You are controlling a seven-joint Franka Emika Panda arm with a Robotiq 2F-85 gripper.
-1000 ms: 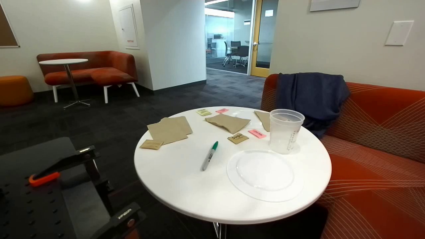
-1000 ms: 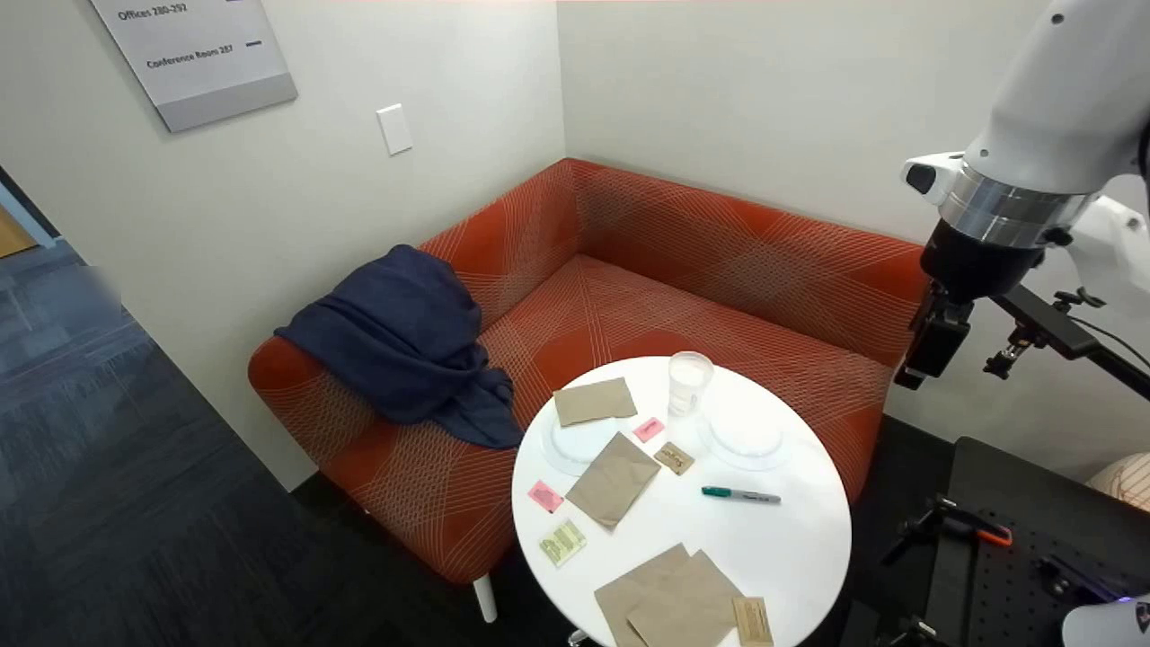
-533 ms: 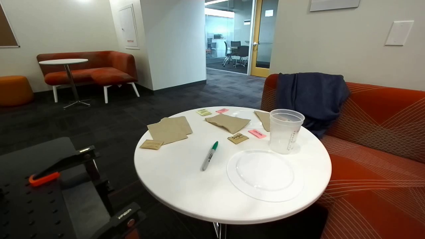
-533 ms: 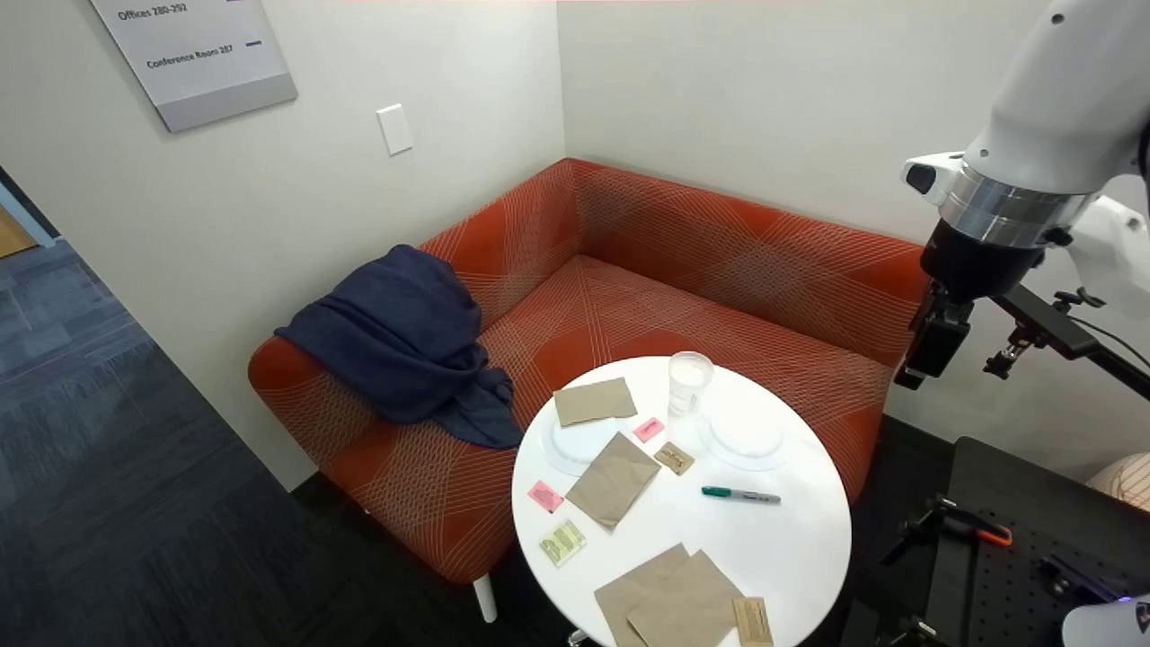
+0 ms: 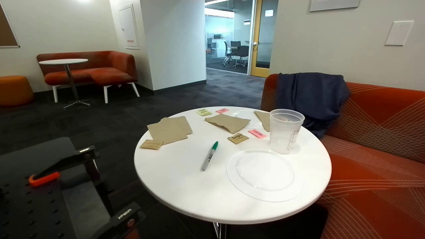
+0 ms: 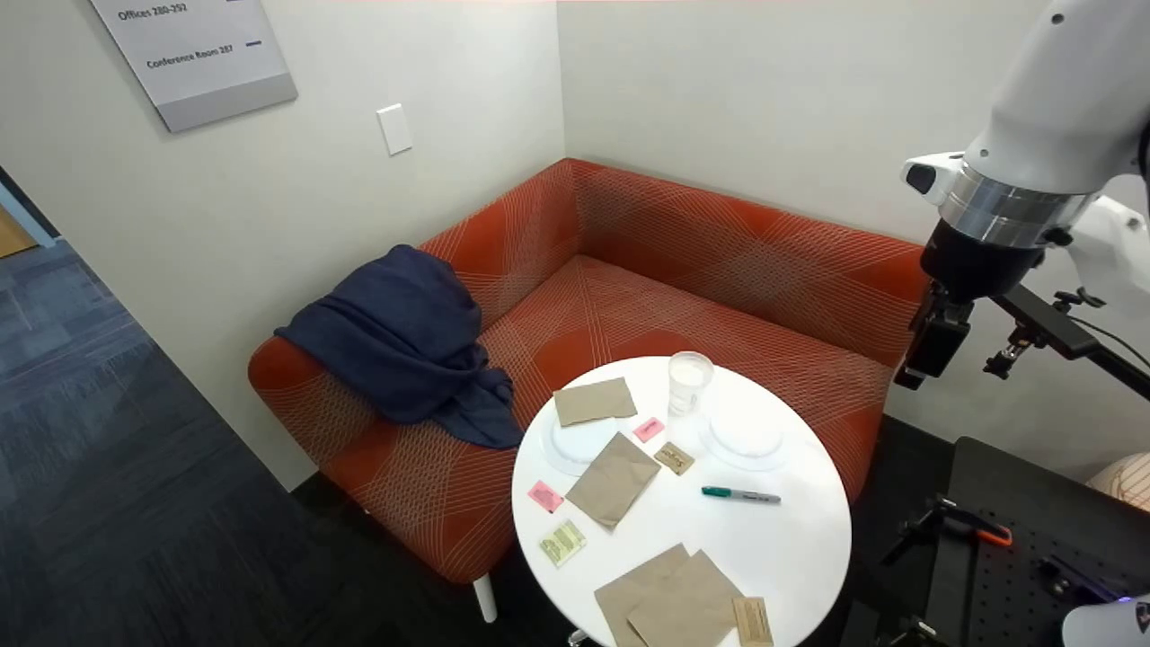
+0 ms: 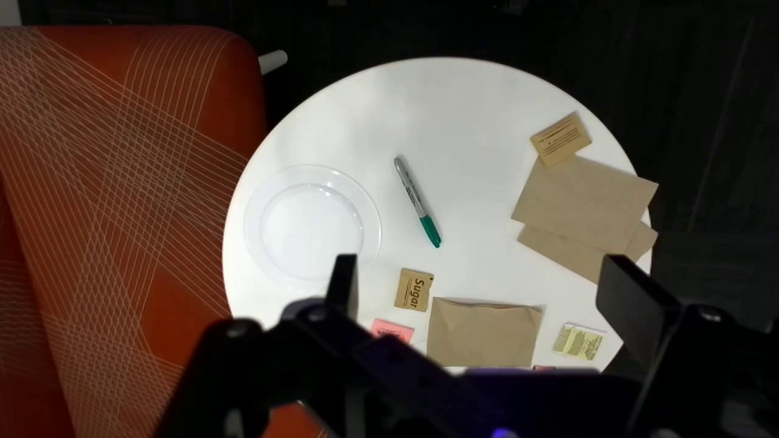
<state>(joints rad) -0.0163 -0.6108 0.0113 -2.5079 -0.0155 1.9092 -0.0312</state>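
My gripper (image 7: 483, 267) stands open above the round table, holding and touching nothing; in an exterior view the gripper (image 6: 930, 346) hangs at the right, away from the tabletop. Seen between and beyond the fingers are a folded brown napkin (image 7: 485, 333), a sugar packet (image 7: 414, 290), and a yellow packet (image 7: 579, 342). A grey marker with a green cap (image 7: 419, 201) lies farther up. Overlapping brown napkins (image 7: 581, 204) and a tan packet (image 7: 561, 139) lie to the right. The left finger partly overlaps a clear plate (image 7: 252, 237). A translucent cup (image 5: 286, 132) stands upright, hidden in the wrist view.
The white table (image 5: 179, 189) adjoins a red sofa (image 6: 701, 305) with a dark blue cloth (image 6: 395, 341) over its arm. Another clear plate (image 6: 575, 440) lies partly under napkins. Pink packets (image 5: 257, 133) lie nearby. A black board with an orange-handled clamp (image 5: 44, 179) stands beside the table.
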